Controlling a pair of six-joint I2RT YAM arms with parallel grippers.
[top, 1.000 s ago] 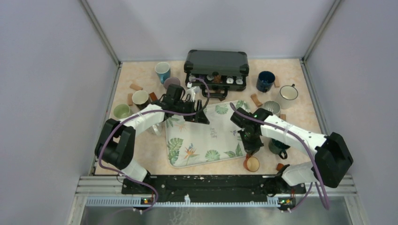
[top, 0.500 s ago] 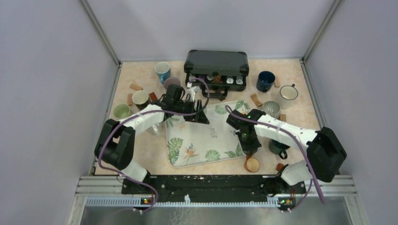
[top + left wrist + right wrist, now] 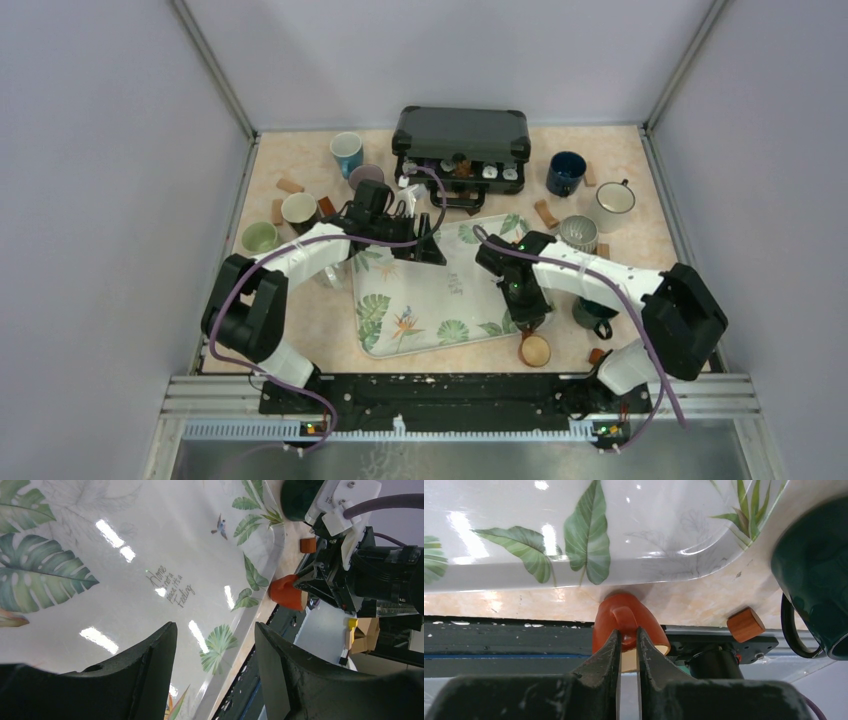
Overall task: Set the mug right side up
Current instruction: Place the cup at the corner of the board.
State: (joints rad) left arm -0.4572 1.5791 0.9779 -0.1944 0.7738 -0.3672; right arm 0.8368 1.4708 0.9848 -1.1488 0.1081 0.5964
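1. Since a second ago, our right arm's forearm and wrist have swung left toward the tray (image 3: 372, 340). The orange mug (image 3: 534, 349) has crept slightly left with them, and our left arm has not moved.
2. Our right gripper (image 3: 627, 632) is pinched narrowly on the mug's handle. Our left gripper (image 3: 215, 630) is released, its fingers spread above the tray and grasping nothing.
3. We see the mug on the table at the near edge, just beside the tray's near right corner. From above its pale inside shows, so the mouth faces roughly up. We cannot tell whether the base sits flat.
4. We judge the main risk to be letting go while the mug leans. The thin handle grip lets it swivel, so it could tip onto its side or roll off the near edge.
5. The tray rim could catch the base, and a wide swing could knock the dark green mug (image 3: 819, 570) or the wooden block (image 3: 745, 624) nearby.
6. The mug looks small, glossy orange outside and cream inside, with a loop handle. We expect the glaze to be slippery.
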